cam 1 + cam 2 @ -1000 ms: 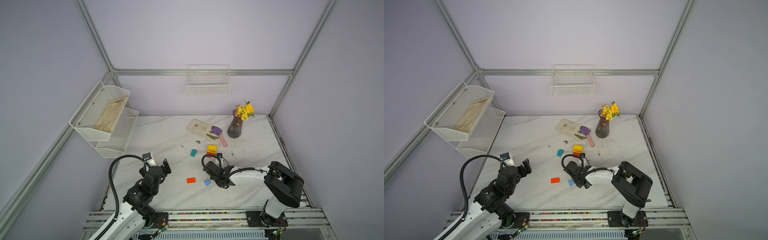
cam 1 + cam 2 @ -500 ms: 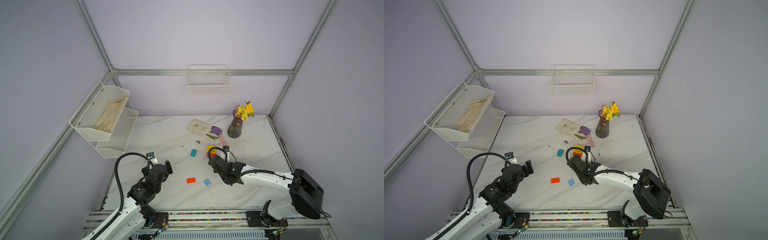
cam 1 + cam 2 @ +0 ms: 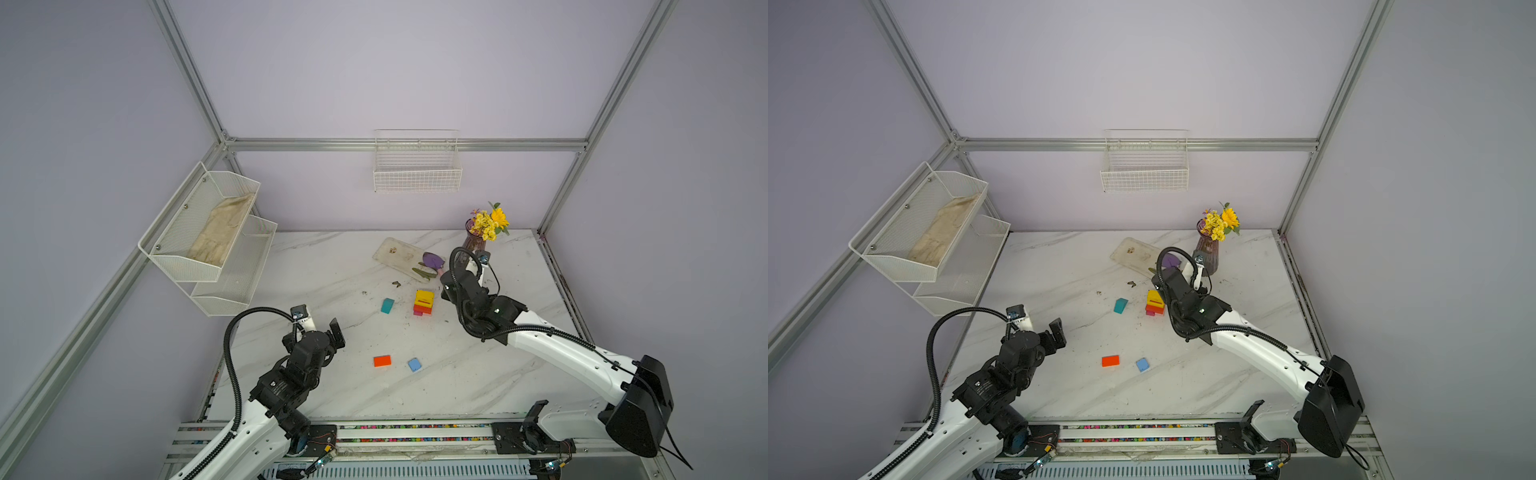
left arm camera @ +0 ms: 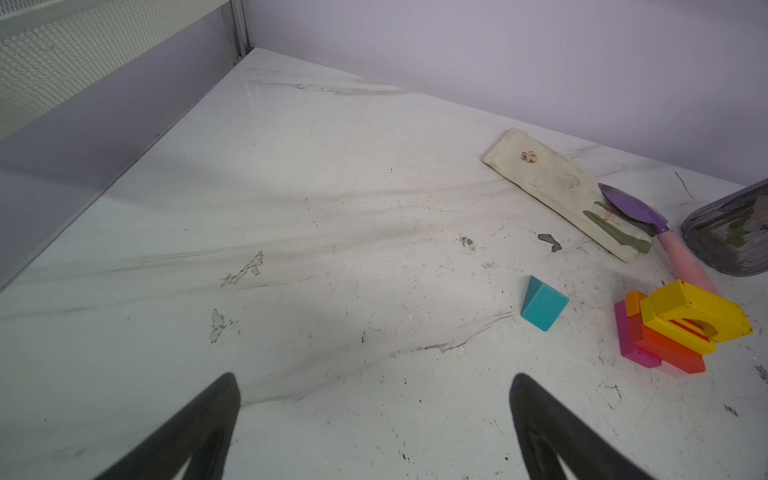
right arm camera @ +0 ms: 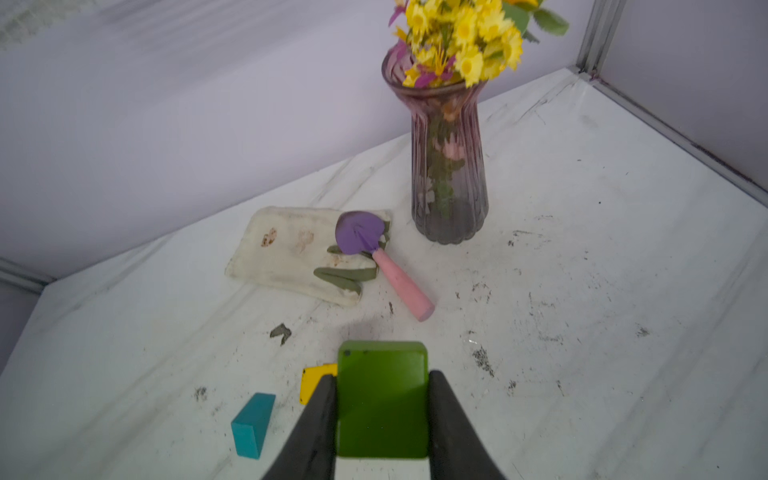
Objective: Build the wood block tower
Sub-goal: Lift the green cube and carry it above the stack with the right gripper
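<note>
right wrist view shows you the green block (image 5: pixel 382 415) pinched in your right pincer (image 5: pixel 382 376). the two fingers (image 5: pixel 320 415) press on its long sides, so its long way points straight out ahead, toward the pink handle of the purple trowel (image 5: pixel 361 237). its flat face looks up at the camera. it hangs over the table (image 3: pixel 332 270), just beside the tower, and the yellow block (image 5: pixel 316 382) peeks out next to one finger.

now the things that hold stuff. in both top views, the white mesh shelf (image 3: pixel 183 262) on the left wall has a pale cloth (image 3: pixel 220 232) lying in its top bin. a wire basket (image 3: pixel 417 180) hangs on the back wall. the purple vase (image 3: pixel 471 239) stands upright at the back with yellow flowers (image 3: pixel 490 220) in it.

the tower (image 3: pixel 424 303) is a short, uneven stack: pink low, then red and orange, with the yellow block on top. the teal block (image 3: pixel 387 305) lies left of it, apart, its long way slanting toward the back wall. an orange-red block (image 3: pixel 382 360) and a blue block (image 3: pixel 414 364) lie flat nearer the front.

your left pincer (image 4: pixel 374 376) is spread wide, well apart from the blocks.
</note>
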{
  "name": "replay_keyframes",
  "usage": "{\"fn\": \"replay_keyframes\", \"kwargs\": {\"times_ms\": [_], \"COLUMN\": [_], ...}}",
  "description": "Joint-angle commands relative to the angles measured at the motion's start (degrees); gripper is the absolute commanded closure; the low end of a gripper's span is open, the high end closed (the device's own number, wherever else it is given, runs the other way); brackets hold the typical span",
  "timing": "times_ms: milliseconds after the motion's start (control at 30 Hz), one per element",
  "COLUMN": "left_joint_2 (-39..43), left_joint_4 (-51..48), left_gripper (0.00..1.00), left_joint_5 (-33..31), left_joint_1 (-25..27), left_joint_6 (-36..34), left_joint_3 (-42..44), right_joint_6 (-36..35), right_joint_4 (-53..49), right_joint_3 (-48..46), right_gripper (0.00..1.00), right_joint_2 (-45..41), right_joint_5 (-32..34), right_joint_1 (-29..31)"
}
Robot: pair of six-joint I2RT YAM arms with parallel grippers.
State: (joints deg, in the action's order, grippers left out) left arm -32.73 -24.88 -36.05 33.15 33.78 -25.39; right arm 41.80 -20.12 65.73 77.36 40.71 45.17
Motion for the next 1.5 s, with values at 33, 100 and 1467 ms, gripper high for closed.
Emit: {"fn": "replay_keyframes", "kwargs": {"times_ms": [33,100,1467], "left_joint_2": [1.0,1.0,-2.5], "left_joint_4": [1.4,1.5,1.6], "left_gripper": [0.00,0.00,0.00], "left_joint_5": [-1.7,-1.3,-1.4], "left_joint_1": [0.2,0.3,0.3], "left_joint_6": [-0.4,-0.5,-0.2], "left_joint_3": [2.1,2.1,0.8], "right_joint_6": [-1.7,-5.0,2.2], "right_joint_4": [4.2,8.0,-3.2], "right_joint_3": [3.2,1.5,7.1], "right_gripper": [0.90,0.92,0.92], "right_joint_2": [3.2,5.7,24.1], "right_joint_5": [-6.6,-13.7,-12.4], "right_joint_1": [-1.0,-1.1,-2.0]}}
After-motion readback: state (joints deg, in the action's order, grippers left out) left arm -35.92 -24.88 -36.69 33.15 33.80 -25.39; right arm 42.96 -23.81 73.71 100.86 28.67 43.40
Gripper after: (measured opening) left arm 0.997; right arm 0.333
